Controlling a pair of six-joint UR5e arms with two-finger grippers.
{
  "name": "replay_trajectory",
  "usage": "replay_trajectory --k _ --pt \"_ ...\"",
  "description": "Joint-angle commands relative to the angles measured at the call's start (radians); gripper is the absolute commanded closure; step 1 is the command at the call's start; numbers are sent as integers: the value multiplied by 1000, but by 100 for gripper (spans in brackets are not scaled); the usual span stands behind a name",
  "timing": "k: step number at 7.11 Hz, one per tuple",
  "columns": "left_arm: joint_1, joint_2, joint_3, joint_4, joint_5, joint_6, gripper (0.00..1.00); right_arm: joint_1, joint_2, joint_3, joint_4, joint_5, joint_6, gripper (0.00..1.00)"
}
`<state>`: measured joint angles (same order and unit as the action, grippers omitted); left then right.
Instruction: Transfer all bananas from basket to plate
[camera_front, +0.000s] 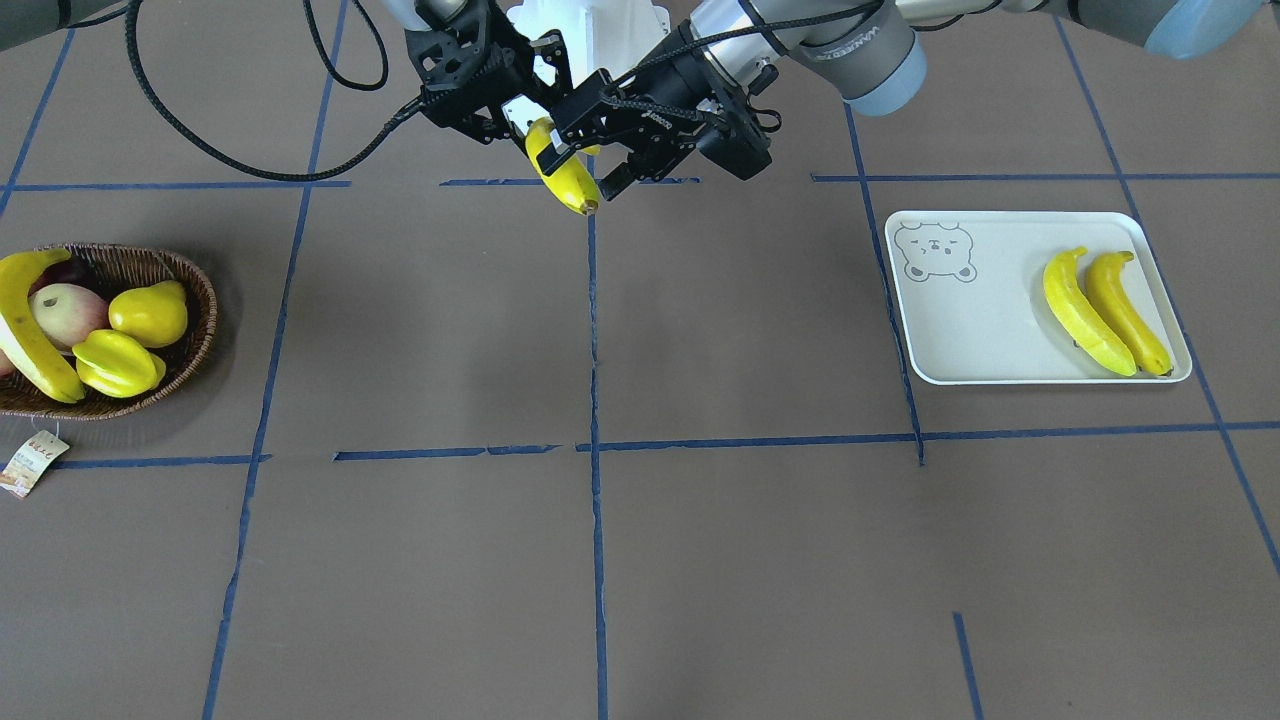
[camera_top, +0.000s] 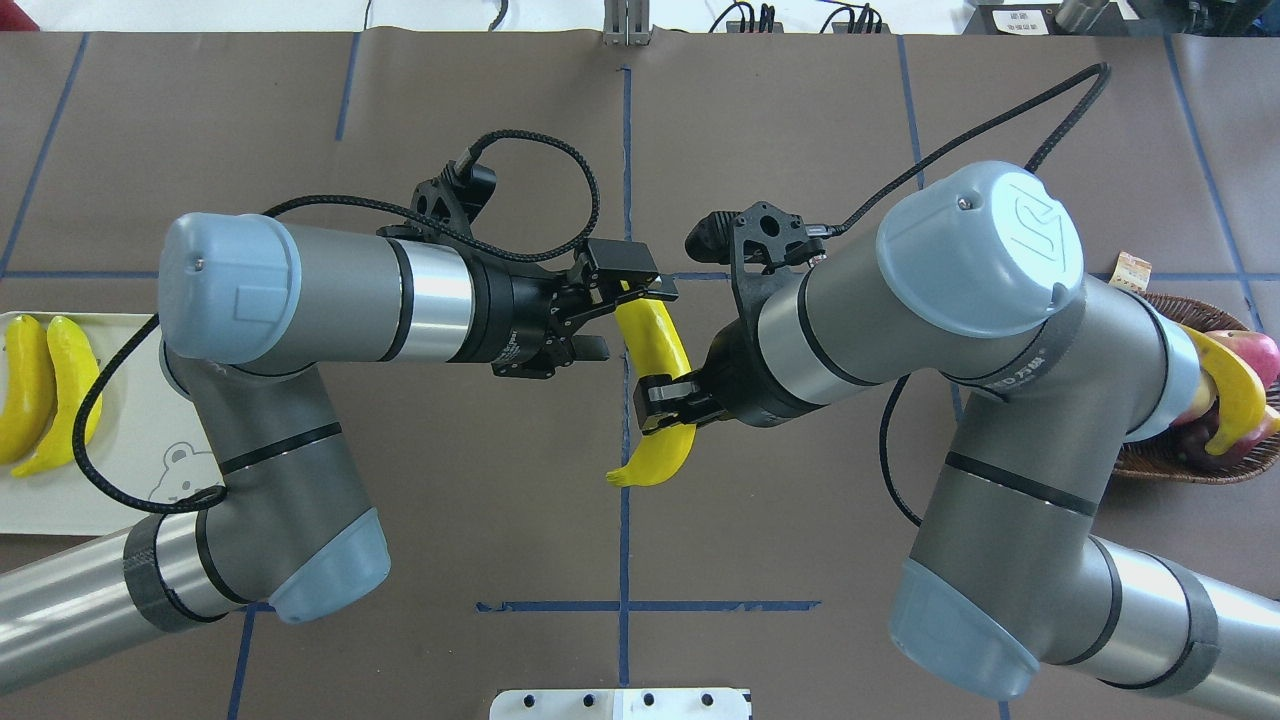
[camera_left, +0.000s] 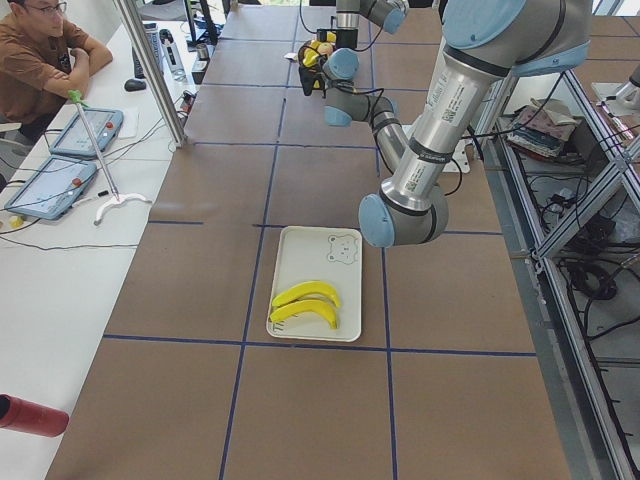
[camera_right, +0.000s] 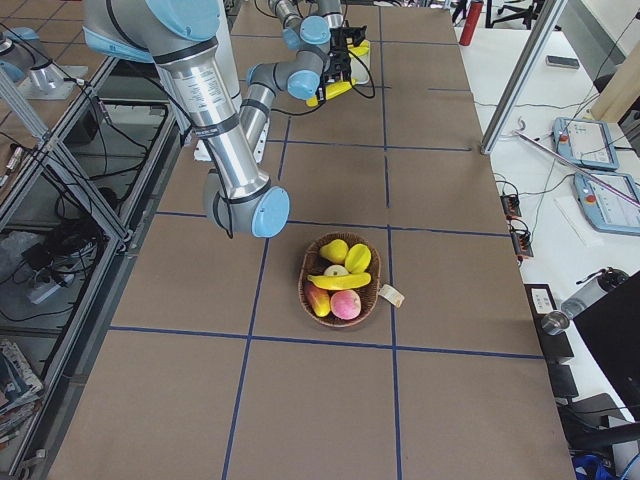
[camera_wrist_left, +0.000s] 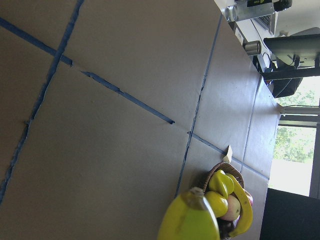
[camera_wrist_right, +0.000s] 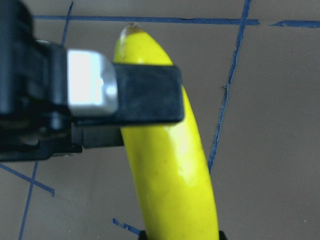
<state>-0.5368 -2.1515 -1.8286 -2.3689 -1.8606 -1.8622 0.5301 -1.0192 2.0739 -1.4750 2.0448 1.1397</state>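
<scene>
One banana (camera_top: 655, 345) hangs above the middle of the table (camera_top: 480, 480), clamped in the right jaws while the left jaws stand apart about its other end; if the right releases before the left closes squarely, it may fall short of the plate (camera_front: 1000, 330)

Before you, two bananas (camera_left: 303, 293) lie side by side on the plate (camera_left: 300, 250), the left arm (camera_left: 432, 140) bent near it, a person (camera_left: 35, 65) seated at a side desk.
</scene>
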Motion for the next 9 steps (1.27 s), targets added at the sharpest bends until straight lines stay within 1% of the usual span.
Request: replay_trajectory --k 1,2,3,4,5,6,7,9 --pt "29 -1 0 -1 1 0 6 -1 1 2 1 0 2 100" --pt "35 -1 -1 -1 1 0 44 -1 1 2 1 0 3 100" --pt "35 -1 -3 -1 1 2 78 -1 1 2 -1 0 3 99" --pt "35 1 -8 -1 0 12 100 -1 1 2 1 2 2 98" --pt "35 1 -9 -1 0 14 100 -1 1 0 1 2 3 44" --pt "35 1 -9 -1 0 14 100 -1 -1 2 37 0 11 0" --pt "35 2 -11 -1 0 14 100 -1 -5 2 70 0 56 0" --pt "20 12 -9 13 -6 20 100 7 -15 31 70 5 58 0"
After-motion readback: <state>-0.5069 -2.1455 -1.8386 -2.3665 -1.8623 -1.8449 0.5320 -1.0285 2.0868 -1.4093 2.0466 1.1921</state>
